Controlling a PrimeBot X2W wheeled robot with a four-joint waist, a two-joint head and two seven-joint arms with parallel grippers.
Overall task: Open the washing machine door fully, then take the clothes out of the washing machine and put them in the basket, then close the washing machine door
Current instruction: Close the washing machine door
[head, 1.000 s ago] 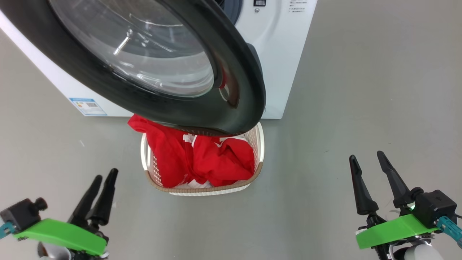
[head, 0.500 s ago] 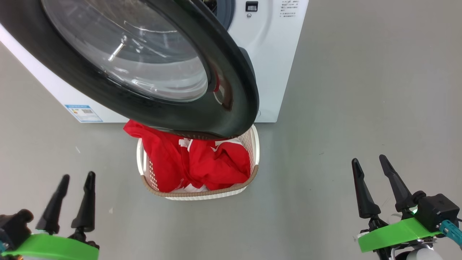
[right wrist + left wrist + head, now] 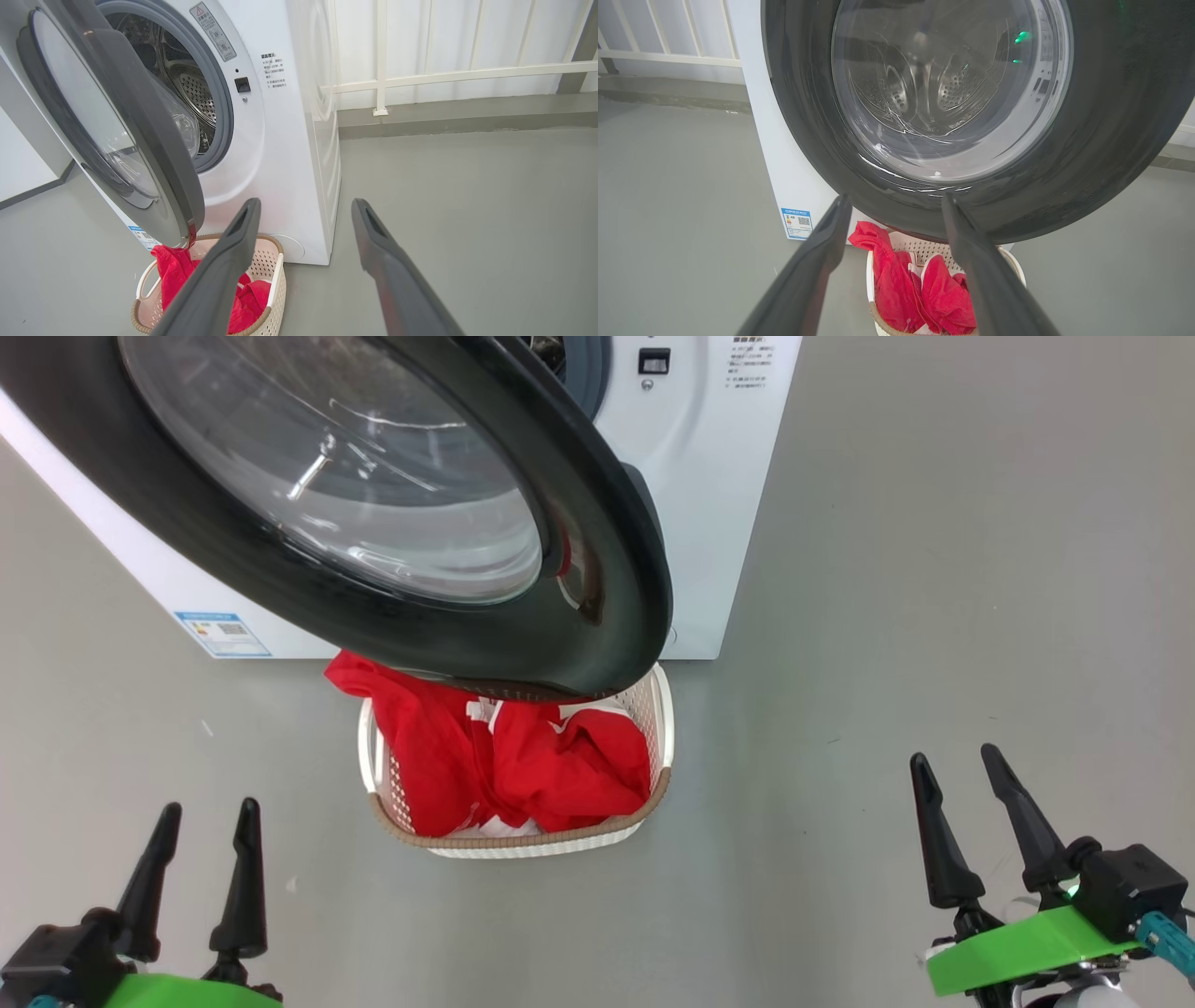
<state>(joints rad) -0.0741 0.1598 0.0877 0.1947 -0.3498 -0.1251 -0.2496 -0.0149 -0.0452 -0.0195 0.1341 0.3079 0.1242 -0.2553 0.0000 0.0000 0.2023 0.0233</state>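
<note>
Grey floor (image 3: 934, 569), 1 basket (image 3: 523, 846), 1 door (image 3: 621, 560) ajar

1. Item: left gripper (image 3: 209, 805). Lower left of the head view. Its two long dark fingers (image 3: 245, 887) point up, near parallel, with a plain gap between the tips.
2. Item: left green bracket (image 3: 191, 992). At that gripper's base, cut by the bottom edge. A black block (image 3: 56, 963) sits on its outer side.
3. Item: right gripper (image 3: 954, 753). Lower right of the head view. Fingers parted, tips leaning slightly to the upper left.
4. Item: right green bracket (image 3: 1027, 941). Below those fingers, carrying a black housing (image 3: 1125, 889) and a teal connector (image 3: 1162, 933) on its outer side.
5. Both wrist views: each pair of fingers rises from the bottom edge, spread wide.
</note>
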